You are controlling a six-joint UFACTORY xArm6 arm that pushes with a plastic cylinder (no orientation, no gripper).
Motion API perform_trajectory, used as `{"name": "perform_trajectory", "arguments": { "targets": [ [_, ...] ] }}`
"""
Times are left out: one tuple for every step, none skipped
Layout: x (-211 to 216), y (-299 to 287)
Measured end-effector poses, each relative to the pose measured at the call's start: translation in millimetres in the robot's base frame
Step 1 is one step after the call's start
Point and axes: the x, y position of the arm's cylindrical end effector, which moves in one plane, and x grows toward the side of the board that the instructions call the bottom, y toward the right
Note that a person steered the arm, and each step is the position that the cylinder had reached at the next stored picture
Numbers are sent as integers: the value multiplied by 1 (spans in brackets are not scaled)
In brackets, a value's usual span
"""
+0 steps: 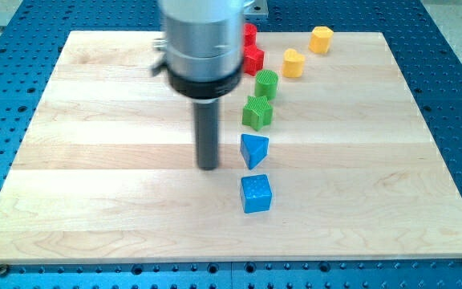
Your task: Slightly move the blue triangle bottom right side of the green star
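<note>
The blue triangle [253, 149] lies near the board's middle, just below the green star [257, 112]. My tip [208, 167] rests on the board to the left of the blue triangle, a short gap away, not touching it. A blue cube [256, 193] sits right below the triangle. A second green block, rounded [266, 83], lies above the star.
Two red blocks [252, 58] sit at the view's top beside the arm's body, partly hidden by it. Two yellow blocks lie at the top right, a heart-like one [293, 63] and another [321, 38]. The wooden board [95, 160] lies on a blue perforated table.
</note>
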Motion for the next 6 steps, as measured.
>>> {"name": "perform_trajectory", "arguments": {
  "targets": [
    [36,-43],
    [50,-68],
    [50,-76],
    [50,-92],
    [50,-101],
    [50,-111]
  ]
}}
